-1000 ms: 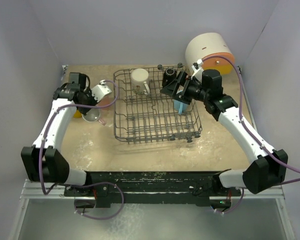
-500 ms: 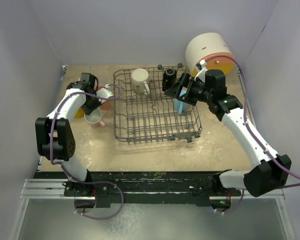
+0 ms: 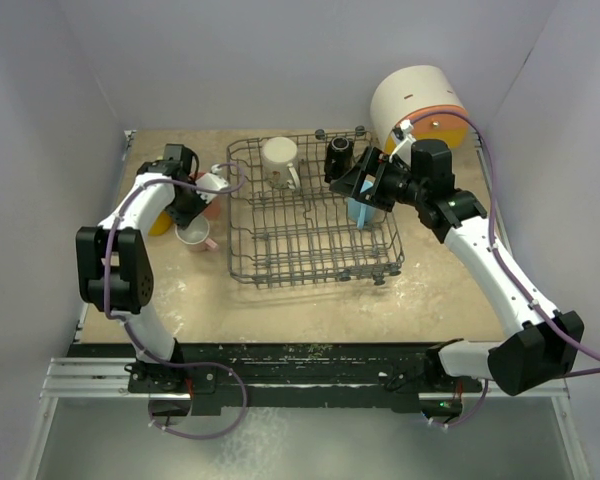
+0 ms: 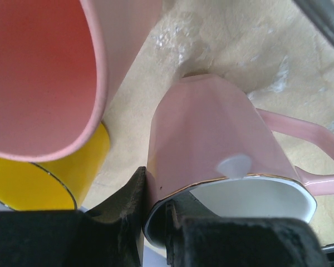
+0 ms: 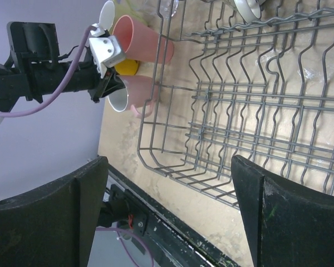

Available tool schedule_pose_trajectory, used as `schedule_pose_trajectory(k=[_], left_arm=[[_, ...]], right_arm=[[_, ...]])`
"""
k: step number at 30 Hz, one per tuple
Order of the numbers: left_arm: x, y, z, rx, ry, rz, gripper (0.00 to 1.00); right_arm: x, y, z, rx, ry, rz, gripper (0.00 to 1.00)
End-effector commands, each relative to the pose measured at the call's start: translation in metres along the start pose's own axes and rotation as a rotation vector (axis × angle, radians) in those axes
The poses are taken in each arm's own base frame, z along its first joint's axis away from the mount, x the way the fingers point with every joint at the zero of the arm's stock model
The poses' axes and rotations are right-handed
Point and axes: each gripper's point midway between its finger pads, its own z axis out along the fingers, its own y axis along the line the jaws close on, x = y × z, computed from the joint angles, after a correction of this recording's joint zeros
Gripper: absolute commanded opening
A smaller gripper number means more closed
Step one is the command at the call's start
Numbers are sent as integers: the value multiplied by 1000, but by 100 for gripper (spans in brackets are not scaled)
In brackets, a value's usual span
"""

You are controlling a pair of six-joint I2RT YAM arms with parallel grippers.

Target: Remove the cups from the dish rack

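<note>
The left gripper (image 4: 156, 211) is pinching the rim of the pink mug (image 4: 211, 139), one finger inside the white bowl and one outside. The mug is standing just left of the dish rack (image 3: 315, 215), apparently resting on the table (image 4: 256, 50). It is crowding against a salmon cup (image 4: 39, 72) and a yellow cup (image 4: 39, 178), both also left of the rack.

The step in hand looks like setting this mug down. Next the fingers need to part and lift straight off the rim, so as not to tip the mug or nudge the salmon cup.

The right gripper (image 5: 170, 161) is hanging wide open over the rack's right side. A light blue cup (image 3: 359, 212), a black cup (image 3: 339, 155) and a cream mug (image 3: 279, 158) are waiting inside the rack. The blue one seems the likeliest next pick.
</note>
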Motion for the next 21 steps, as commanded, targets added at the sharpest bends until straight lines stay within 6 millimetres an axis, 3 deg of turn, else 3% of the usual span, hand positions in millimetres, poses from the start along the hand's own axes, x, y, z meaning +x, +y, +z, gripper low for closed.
schedule_pose_trajectory(k=[1, 5, 10, 12, 18, 21], left_arm=[[-31, 4, -14, 29, -118, -71, 15], [-40, 2, -22, 40, -168, -91, 27], [-41, 14, -32, -24, -176, -92, 37], [-43, 18, -40, -50, -193, -91, 45], [-48, 27, -61, -110, -237, -96, 48], [-52, 34, -76, -148, -268, -96, 48]], right_arm=[[-18, 18, -11, -47, -61, -38, 92], [-16, 16, -11, -38, -60, -41, 92], [-17, 16, -11, -42, -60, -43, 91], [-17, 15, -11, -40, -60, -46, 91], [-17, 6, -8, -3, -66, -59, 92], [-17, -13, -6, 84, -73, -78, 95]])
